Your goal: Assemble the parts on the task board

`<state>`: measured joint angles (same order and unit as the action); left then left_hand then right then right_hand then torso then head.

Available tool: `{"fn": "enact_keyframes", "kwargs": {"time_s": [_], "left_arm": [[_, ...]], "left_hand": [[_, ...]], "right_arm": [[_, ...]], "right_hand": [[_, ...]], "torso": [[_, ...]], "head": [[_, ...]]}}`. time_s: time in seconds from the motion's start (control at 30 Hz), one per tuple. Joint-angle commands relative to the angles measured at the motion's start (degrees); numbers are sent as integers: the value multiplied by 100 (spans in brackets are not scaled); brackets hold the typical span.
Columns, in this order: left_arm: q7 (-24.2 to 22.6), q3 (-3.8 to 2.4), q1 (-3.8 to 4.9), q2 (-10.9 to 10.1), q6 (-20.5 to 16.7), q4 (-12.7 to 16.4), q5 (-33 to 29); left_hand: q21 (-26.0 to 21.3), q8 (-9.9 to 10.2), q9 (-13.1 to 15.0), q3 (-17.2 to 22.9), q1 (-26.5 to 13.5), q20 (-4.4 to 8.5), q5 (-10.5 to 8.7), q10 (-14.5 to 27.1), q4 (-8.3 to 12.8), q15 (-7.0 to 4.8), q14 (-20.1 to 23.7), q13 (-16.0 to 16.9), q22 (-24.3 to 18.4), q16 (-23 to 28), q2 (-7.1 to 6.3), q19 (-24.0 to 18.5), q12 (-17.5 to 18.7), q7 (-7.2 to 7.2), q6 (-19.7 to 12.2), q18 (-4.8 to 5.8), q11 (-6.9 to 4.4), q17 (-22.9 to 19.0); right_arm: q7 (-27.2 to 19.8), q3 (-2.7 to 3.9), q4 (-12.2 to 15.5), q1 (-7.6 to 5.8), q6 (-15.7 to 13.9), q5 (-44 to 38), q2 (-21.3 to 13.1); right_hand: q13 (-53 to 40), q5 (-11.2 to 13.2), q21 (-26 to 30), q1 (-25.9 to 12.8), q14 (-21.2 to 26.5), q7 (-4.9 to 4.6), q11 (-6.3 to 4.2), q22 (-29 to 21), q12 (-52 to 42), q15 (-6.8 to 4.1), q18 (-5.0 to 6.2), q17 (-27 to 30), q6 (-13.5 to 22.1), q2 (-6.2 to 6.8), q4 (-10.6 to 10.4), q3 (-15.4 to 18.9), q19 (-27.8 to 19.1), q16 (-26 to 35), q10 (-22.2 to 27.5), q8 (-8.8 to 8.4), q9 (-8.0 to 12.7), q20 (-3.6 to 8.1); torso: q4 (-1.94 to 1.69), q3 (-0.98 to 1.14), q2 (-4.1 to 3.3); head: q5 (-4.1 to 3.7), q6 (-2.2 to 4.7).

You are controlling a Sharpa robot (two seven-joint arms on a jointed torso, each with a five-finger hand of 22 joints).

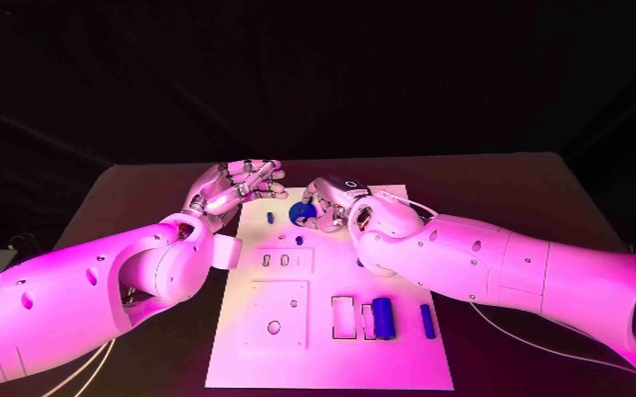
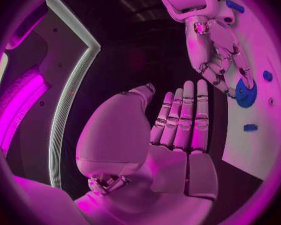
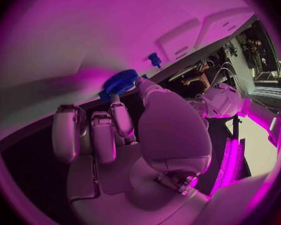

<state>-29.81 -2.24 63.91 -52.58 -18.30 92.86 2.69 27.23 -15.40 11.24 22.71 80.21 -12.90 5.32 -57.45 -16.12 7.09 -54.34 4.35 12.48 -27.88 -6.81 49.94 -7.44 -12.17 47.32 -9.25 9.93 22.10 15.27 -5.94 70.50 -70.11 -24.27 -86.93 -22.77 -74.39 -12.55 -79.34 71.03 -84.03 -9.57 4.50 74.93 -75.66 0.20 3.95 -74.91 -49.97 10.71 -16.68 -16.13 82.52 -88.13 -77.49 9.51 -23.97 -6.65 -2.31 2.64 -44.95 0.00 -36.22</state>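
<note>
The right hand (image 1: 332,204) pinches a blue toothed plastic gear (image 1: 303,212) between thumb and fingertips near the far edge of the white flat task board (image 1: 332,360), the gear touching or just above the board surface; I cannot tell whether it is seated yet. The left hand (image 1: 239,186) is released, fingers straight and together, holding nothing, beside the board's far left corner.

Judged from how things lie, the task looks early to middling. A small blue peg (image 1: 270,218) stands close to the gear by the far edge. A thick blue cylinder (image 1: 383,317) lies in or on 1 of the rectangular recesses near the near right part of the board, and a thin blue rod (image 1: 428,321) lies loose just beside it. Several slots and round holes remain unfilled.

The parts look like smooth hard plastic; the board is matte and rigid, with raised square plates.
</note>
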Motion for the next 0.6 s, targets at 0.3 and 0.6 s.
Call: {"fn": "enact_keyframes", "kwargs": {"time_s": [0.3, 0.6], "left_arm": [[-22, -5, 7, -17, 103, -8, 7], [-15, -4, 7, -33, 129, -110, 7]], "left_hand": [[28, -30, 9, 28, -4, -9, -23, -32, -8, -5, 31, -7, 7, -17, -59, -55, 42, -113, -4, -104, 14, 7], [25, -27, 10, 33, -9, -16, -24, -27, -6, 4, 70, -9, 6, -2, -67, -82, 54, -114, -12, -100, 18, 10]], "right_arm": [[-287, -12, 349, 14, -680, 134, -340], [-873, 50, 972, -150, -876, 1091, -941]], "right_hand": [[-65, -3, -77, 51, -508, 42, -12, 597, -84, 9, -122, -1103, -66, -23, 32, 12, 83, -47, -98, 44, -5, 23], [-38, 1, 53, 56, -487, 35, -7, 483, -61, 9, -87, -1008, -42, 17, 13, 48, -3, -15, -75, 22, 3, 26]], "torso": [[17, -1, 12], [69, -13, 82]], "head": [[16, 6], [36, 57]]}}
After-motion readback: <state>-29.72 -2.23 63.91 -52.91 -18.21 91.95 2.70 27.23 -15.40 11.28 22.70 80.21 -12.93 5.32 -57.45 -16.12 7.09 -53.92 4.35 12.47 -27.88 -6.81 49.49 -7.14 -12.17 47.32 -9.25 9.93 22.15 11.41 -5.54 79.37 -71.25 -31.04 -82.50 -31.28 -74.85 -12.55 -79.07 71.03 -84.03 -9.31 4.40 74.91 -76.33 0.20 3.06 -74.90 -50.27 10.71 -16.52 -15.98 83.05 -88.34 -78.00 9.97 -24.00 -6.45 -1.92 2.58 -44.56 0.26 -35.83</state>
